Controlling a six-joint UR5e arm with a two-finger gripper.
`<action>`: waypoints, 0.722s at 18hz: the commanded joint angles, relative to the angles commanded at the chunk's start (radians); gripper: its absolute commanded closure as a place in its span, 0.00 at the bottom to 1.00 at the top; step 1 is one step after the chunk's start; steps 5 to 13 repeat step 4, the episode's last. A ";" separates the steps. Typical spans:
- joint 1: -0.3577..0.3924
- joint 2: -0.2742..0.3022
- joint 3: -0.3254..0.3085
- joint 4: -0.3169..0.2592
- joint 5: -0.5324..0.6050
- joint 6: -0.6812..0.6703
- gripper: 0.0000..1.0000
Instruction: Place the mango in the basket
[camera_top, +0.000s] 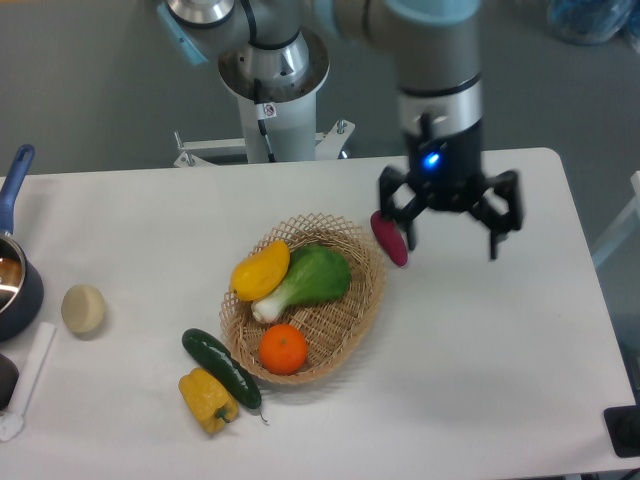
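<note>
The yellow mango (259, 270) lies inside the tan wicker basket (362, 310), against its left rim, next to a green leafy vegetable (310, 278) and a round orange (283, 349). My gripper (451, 238) hangs open and empty over the table to the right of the basket, well away from the mango, with its fingers spread wide.
A purple eggplant (389, 237) lies just right of the basket, far below the gripper's left finger. A cucumber (220, 367) and a yellow bell pepper (207, 400) sit at the basket's lower left. A pale round object (83, 308) and a blue pot (15, 280) are at the far left.
</note>
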 joint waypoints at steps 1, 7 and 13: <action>0.022 0.015 -0.003 -0.023 0.000 0.064 0.00; 0.084 0.052 -0.028 -0.045 -0.006 0.192 0.00; 0.084 0.052 -0.028 -0.045 -0.006 0.192 0.00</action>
